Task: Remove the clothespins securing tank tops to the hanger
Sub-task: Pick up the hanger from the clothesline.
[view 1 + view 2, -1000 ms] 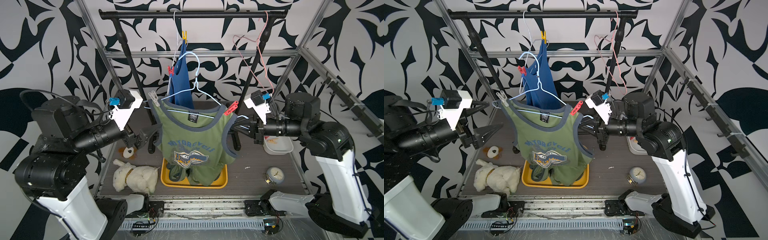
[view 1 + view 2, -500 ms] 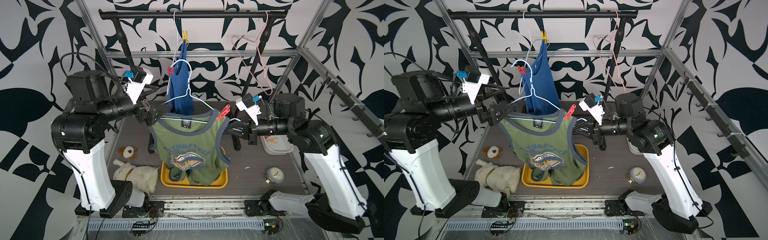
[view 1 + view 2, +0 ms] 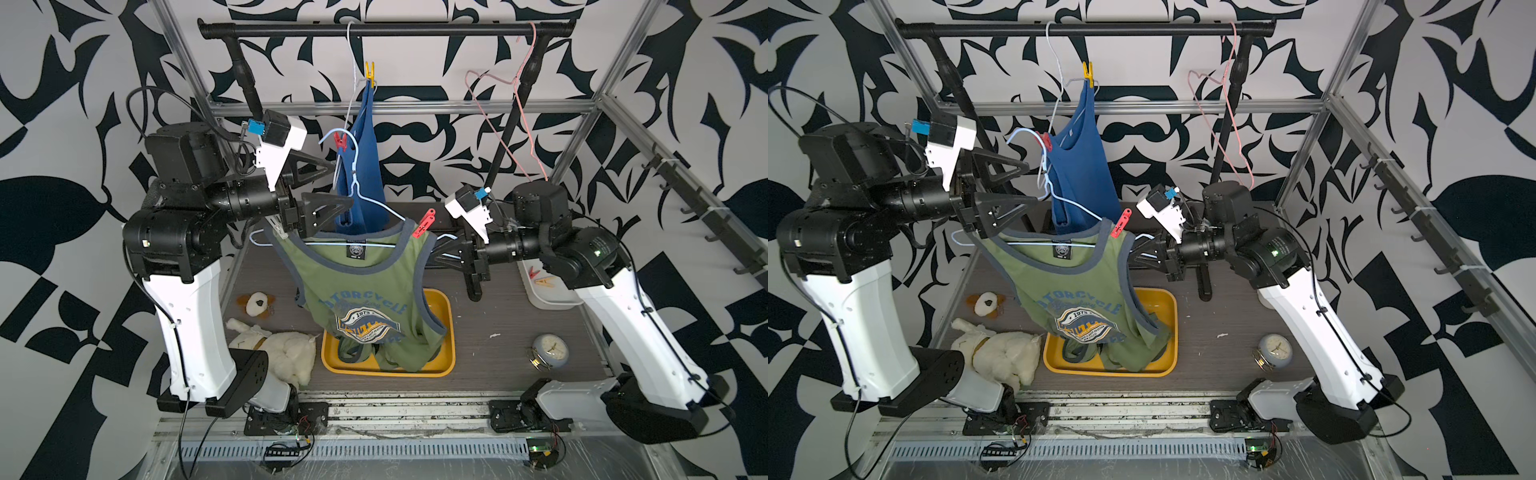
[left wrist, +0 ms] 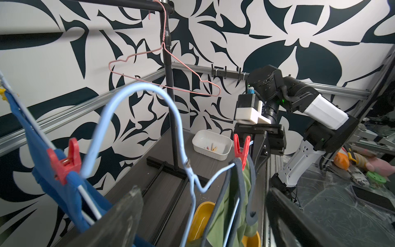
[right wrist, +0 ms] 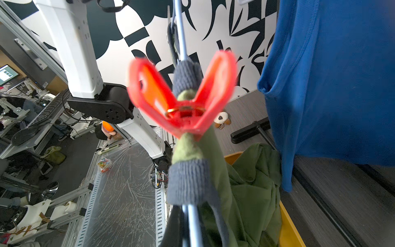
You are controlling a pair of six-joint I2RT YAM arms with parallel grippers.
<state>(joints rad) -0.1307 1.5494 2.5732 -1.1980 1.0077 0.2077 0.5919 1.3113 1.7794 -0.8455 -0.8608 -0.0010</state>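
Two grippers, in opposite states. The left gripper (image 3: 343, 185) stands with its jaws wide apart and grips nothing. It is raised beside the blue tank top (image 3: 365, 166). In the left wrist view the neck of the light-blue hanger (image 4: 145, 87) runs across the gap ahead of its fingers; contact cannot be told. The right gripper (image 3: 437, 249) is closed tight on the far end of that hanger's wire and carries it. The hanger's hook hangs clear of the black rail (image 3: 386, 30).

The olive printed tank top (image 3: 365, 286) hangs on this hanger. A red clothespin (image 5: 181, 94) clamps its grey-blue strap to the wire just beside the right gripper. A pale clothespin (image 3: 277, 227) sits at the opposite shoulder, partly hidden behind the left gripper.

The blue tank top hangs steeply tilted on a white hanger (image 3: 353, 58) hooked over the rail. It is pinned by a yellow clothespin (image 3: 370, 74) at the upper strap and a second red clothespin (image 3: 340, 141) lower down.

The lower part of the olive tank top (image 3: 353, 357) lies bunched in the yellow tray (image 3: 446, 332). A white bin (image 3: 548, 301) beside the right arm holds loose clothespins (image 3: 540, 279). A pink hanger (image 3: 498, 108) hangs from the rail. A plush toy (image 3: 286, 353) and an alarm clock (image 3: 550, 349) lie on the table (image 3: 490, 316).
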